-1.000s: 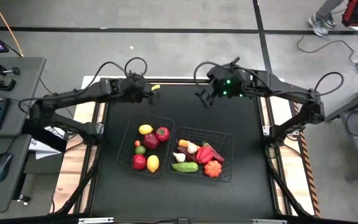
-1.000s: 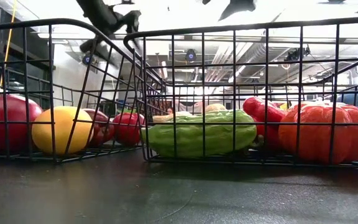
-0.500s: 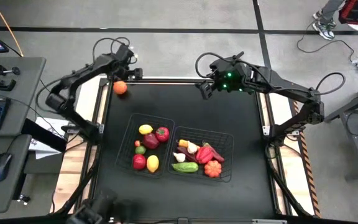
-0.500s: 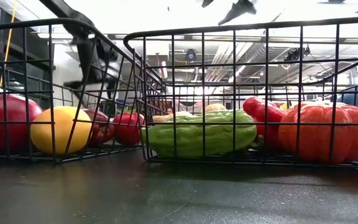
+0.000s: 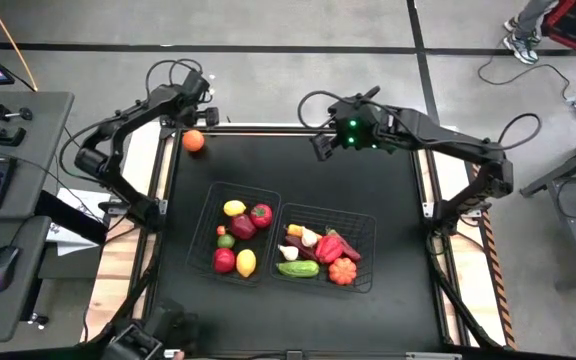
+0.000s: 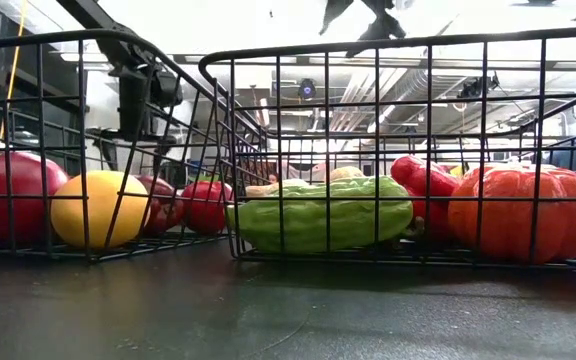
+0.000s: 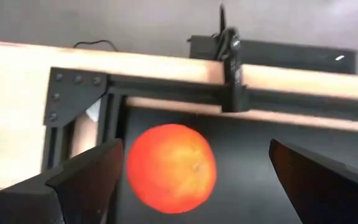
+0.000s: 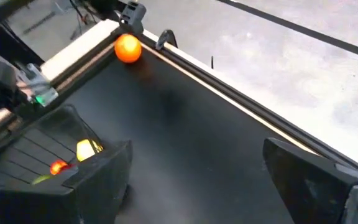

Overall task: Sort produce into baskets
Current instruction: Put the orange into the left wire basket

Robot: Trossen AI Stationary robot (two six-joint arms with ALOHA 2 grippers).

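At table's 11 o'clock corner: orange [image 5: 194, 141] sits alone on black mat, touching nothing.
L gripper [image 5: 190, 112]: hovers just beyond orange at 11 o'clock, fingers spread wide, nothing held.
R gripper [image 5: 321, 146]: up at 12 o'clock, mid-air, fingers apart, empty.
L basket [image 5: 205, 232]: centre, slightly toward 7 o'clock; lemons [image 5: 234, 209], red apples inside.
R basket [image 5: 368, 227]: touching it on 3 o'clock side; cucumber [image 5: 298, 268], peppers, pumpkin [image 5: 343, 271], garlic inside.
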